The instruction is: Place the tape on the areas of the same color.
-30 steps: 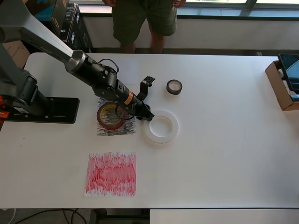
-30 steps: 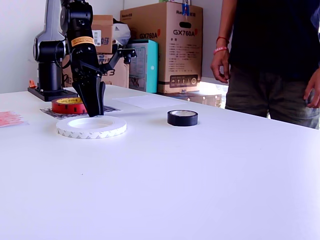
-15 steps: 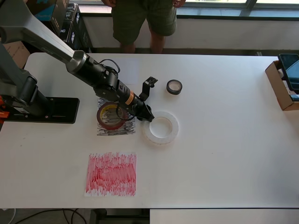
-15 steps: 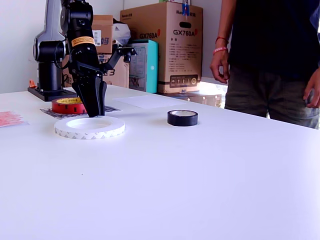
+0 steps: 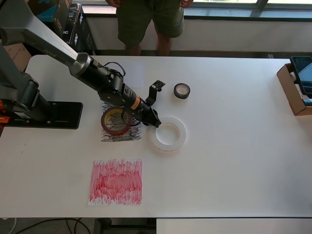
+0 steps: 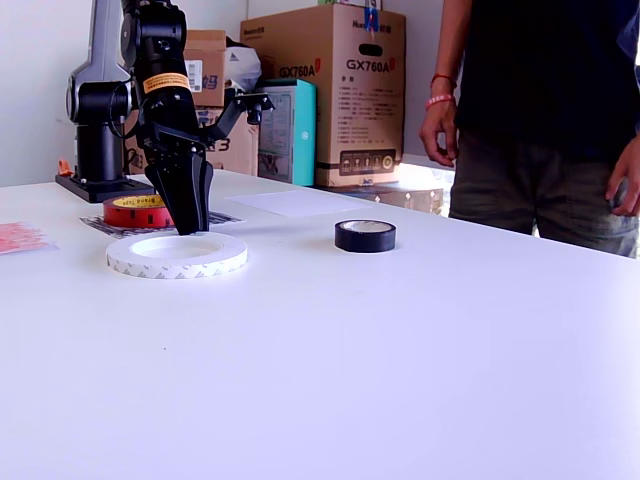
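Observation:
My gripper (image 5: 153, 121) (image 6: 190, 226) points down with its fingers closed on the far-left rim of the wide translucent-white ring (image 5: 168, 134) (image 6: 177, 254), which lies flat on the table. The dark-red roll with a yellowish core (image 5: 115, 121) (image 6: 136, 210) lies on the black scribbled sheet (image 5: 122, 135) right beside my gripper. The small black roll (image 5: 182, 90) (image 6: 365, 235) lies apart on bare table. The red scribbled sheet (image 5: 116, 181) (image 6: 20, 237) has nothing on it. The plain white sheet (image 6: 296, 203) shows faintly behind in the exterior view.
The arm's black base plate (image 5: 46, 115) sits at the overhead view's left. A person (image 5: 148, 22) (image 6: 545, 110) stands at the far edge. A cardboard box (image 5: 295, 92) sits at the overhead view's right edge. Cartons (image 6: 320, 95) stand behind the table.
The white ring has slid a little toward the exterior view's left together with my gripper. The other rolls and the sheets have not moved.

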